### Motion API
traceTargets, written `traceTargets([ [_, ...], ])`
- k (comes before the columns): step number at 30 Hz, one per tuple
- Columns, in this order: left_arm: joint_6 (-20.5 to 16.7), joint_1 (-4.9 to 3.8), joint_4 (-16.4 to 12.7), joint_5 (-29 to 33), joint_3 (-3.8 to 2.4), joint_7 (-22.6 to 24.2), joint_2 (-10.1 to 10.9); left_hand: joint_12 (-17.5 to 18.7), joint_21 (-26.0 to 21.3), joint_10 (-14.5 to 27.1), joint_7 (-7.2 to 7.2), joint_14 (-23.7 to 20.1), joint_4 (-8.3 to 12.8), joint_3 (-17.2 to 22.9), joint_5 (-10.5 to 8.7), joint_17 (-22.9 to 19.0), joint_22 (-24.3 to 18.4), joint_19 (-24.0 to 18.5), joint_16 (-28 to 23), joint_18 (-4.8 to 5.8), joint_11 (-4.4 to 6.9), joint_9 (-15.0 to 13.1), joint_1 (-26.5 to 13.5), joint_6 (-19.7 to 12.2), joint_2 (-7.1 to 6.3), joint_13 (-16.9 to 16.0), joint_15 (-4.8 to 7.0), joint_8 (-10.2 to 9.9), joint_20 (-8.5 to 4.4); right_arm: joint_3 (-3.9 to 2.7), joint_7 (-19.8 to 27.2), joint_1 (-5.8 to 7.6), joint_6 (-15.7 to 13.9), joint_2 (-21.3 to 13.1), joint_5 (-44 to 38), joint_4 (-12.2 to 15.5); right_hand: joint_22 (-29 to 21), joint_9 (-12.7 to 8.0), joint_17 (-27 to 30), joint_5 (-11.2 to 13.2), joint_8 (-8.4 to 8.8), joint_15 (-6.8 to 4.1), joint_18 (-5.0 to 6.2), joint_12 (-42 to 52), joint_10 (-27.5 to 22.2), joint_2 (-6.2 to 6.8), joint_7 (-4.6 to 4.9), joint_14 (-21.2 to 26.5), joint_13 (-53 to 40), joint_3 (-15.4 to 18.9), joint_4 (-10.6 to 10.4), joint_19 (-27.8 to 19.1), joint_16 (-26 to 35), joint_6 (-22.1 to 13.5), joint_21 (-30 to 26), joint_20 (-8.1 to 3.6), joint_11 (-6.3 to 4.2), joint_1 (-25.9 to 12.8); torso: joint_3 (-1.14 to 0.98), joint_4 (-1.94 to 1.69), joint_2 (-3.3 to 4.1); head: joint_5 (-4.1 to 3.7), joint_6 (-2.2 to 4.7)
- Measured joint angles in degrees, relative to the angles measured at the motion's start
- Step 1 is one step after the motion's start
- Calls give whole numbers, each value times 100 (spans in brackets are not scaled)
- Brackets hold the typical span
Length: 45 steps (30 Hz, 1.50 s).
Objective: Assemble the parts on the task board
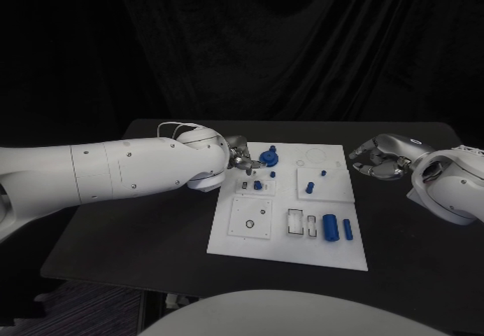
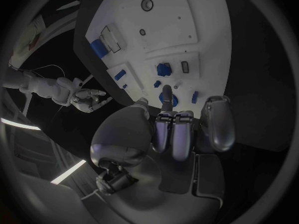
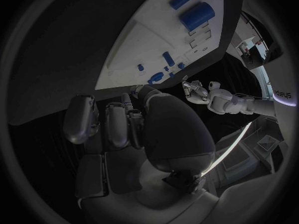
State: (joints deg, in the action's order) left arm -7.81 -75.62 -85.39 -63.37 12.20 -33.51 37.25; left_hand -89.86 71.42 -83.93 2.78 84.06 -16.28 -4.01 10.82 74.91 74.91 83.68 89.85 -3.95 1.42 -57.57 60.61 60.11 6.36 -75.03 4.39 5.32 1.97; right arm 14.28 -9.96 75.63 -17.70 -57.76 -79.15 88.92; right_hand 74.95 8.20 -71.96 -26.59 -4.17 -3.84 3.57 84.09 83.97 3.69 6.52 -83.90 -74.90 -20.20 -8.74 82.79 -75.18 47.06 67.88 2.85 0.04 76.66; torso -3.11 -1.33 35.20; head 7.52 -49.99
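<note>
Board: I see the flat white task board (image 1: 287, 245) mid-table.
Left hand (image 1: 238, 157): at its 11 o'clock corner, fingertip above a round blue part (image 1: 268, 155); holding, I cannot tell.
Right hand (image 1: 380, 159): at 2 o'clock off the board, fingers curled, empty.

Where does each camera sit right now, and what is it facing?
Head view: above, looking down on the task board; both arms enter.
Left wrist view: behind the left hand, facing the blue parts.
Right wrist view: behind the right hand, beside the board's edge.
Shared: all three show the board; each wrist view shows the other hand.
</note>
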Motion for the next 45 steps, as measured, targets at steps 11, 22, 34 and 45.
traceTargets([
  [11, 56, 94, 117, -319, -2, -111, -144, 0, 0, 0, -11, 0, 0, 0, -37, 0, 0, 0, 0, 0, 0, 44, 23, 71, -23, 0, 0, 0, 0, 0, 48, -30, -17, -9, 9, -55, -1, -3, -6, 0, 0, 0, 0, 0, 0, 0, 0, 0, 0, -4, 5, -1, 0, 0, 0, -1, 0, 0, -6, -8, -26, 10, 0],
  [22, 50, 383, 197, -596, 2, -144, -263, 0, -77, 0, -11, 0, -16, -15, -28, 0, 0, -1, 0, 0, 0, 110, 22, 71, -23, 0, 0, -34, 0, -1, 72, -39, -35, -95, 12, -67, -1, -3, -6, 0, 0, 0, 0, 0, 0, 0, 0, 0, 0, -4, 5, -1, 0, 0, 0, -1, 0, 0, -19, -30, -97, 38, 0],
  [34, -73, 528, 221, -703, 3, -129, -327, 0, -133, 0, 20, 0, 0, -31, 130, 0, 0, -1, 0, 0, 0, 206, 121, 40, -30, 0, 0, -127, 0, 0, 88, -50, -48, -111, 15, -63, -2, -2, -5, 0, 0, 0, 0, 0, 0, 0, 0, 0, 0, -4, 5, 0, 0, 0, 0, 0, 0, 0, -26, -27, -210, 34, 0],
  [45, -162, 586, 295, -738, 1, -99, -396, 0, -133, 0, 19, 0, 0, -30, 130, 0, 0, -1, 0, 0, 0, 215, 121, 40, -30, 0, 0, -127, 0, -2, 93, -51, -50, -116, 29, -55, -2, -2, -5, -26, 0, 0, 0, 0, 0, 0, 0, 0, 0, -4, 5, 0, 0, 0, 0, 0, 0, 0, -26, -32, -235, 20, 0],
])
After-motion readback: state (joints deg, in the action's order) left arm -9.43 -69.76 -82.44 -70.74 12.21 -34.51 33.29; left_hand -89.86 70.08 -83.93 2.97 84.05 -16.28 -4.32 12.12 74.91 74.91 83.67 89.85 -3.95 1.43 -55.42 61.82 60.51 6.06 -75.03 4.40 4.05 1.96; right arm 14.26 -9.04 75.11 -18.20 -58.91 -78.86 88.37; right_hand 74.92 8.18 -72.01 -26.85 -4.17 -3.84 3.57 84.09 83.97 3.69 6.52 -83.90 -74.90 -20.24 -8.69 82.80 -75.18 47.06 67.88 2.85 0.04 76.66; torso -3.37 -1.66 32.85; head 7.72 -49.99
